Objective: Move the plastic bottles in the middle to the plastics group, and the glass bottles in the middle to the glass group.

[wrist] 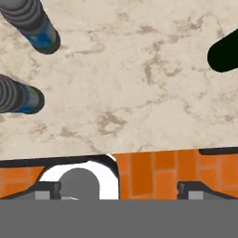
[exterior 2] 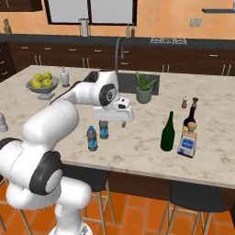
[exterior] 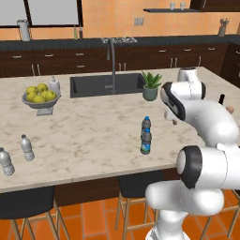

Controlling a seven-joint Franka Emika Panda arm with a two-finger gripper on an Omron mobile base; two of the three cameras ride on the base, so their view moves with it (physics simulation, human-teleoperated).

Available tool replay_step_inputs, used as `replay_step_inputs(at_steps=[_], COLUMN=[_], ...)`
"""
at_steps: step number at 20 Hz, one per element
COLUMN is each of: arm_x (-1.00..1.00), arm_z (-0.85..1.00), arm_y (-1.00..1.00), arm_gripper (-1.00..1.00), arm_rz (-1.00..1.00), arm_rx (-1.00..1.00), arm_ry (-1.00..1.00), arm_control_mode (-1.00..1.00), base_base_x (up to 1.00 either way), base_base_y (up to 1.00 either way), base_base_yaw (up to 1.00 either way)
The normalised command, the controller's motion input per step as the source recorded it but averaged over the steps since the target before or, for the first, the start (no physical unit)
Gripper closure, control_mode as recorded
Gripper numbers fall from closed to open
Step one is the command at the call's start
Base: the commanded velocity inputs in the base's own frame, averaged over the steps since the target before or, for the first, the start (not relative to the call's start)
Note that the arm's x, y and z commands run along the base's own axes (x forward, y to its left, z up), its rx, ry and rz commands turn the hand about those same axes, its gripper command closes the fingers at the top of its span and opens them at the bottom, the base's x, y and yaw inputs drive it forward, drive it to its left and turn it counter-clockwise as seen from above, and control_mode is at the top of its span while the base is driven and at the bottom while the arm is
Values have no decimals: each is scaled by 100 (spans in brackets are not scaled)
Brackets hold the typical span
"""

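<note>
Plastic bottles stand upright, caps up, end effector spread wide above the counter

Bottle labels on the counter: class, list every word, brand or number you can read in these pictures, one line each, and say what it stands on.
No text can be read anywhere.
Squat clear bottle: blue label, print too blurred to read.
Dark bottle: tan label, mostly hidden, nothing readable.
Blue-capped plastic bottles: blue-green bands, no legible lettering.
Green wine bottle: no label.
</note>
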Motion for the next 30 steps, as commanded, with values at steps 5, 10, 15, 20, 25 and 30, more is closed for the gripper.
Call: replay_step_inputs(at_steps=[5, 10, 15, 20, 25, 30], arm_x=[-2, 4, 24, 54, 54, 44], arm_z=[-6, -10, -9, -28, -33, -33], arm_y=[100, 99, 50, 3, -19, -3], arm_gripper=[-100, -100, -100, -100, -100, -100], arm_rz=[27, 22, 3, 0, 0, 0], arm_rx=[-7, 0, 13, 20, 1, 0], arm_ry=[-1, -1, 0, -5, -1, 0], arm_control_mode=[-100, -100, -100, -100, -100, -100], base_base_x=[0, 0, 0, 0, 0, 0], base_base_y=[0, 0, 0, 0, 0, 0], base_base_yaw=[0, 0, 0, 0, 0, 0])
